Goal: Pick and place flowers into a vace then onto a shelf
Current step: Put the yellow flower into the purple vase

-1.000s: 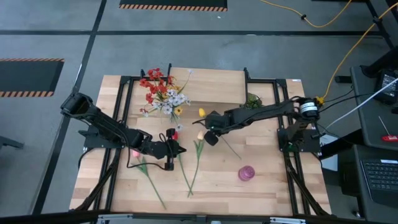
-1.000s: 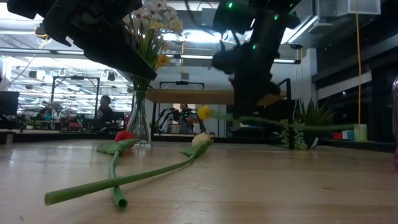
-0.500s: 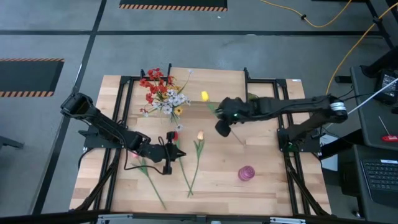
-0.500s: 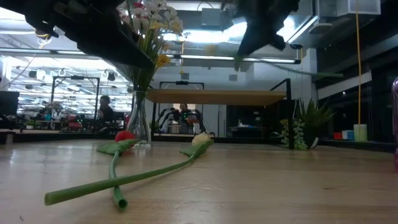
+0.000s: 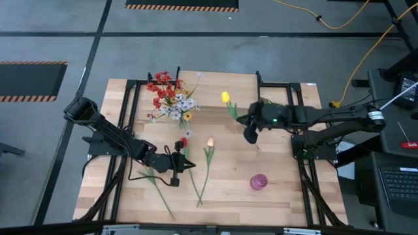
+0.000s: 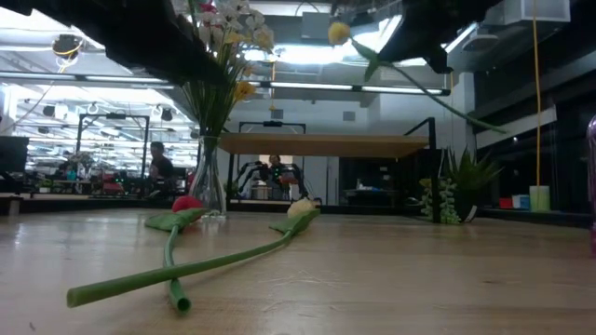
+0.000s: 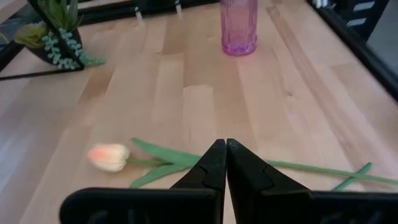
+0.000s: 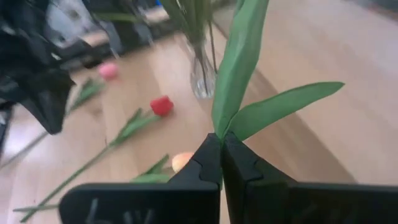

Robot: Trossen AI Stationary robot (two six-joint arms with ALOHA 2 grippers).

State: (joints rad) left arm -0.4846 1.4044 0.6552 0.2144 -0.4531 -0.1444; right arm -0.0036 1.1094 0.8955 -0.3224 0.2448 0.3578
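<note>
My right gripper (image 5: 249, 125) is clenched on the stem of a yellow tulip (image 5: 225, 98), holding it in the air over the right part of the desk (image 5: 281, 189), its bloom above the shelf (image 5: 222, 83) at the far edge. My left gripper (image 5: 188, 165) is pressed shut on nothing (low over the desk's near left), with the orange tulip (image 7: 109, 157) lying just beyond it. The vase of flowers (image 5: 172, 98) stands far left, the pink glass (image 5: 258, 181) near right, the orange and red tulips on the wood between.
</note>
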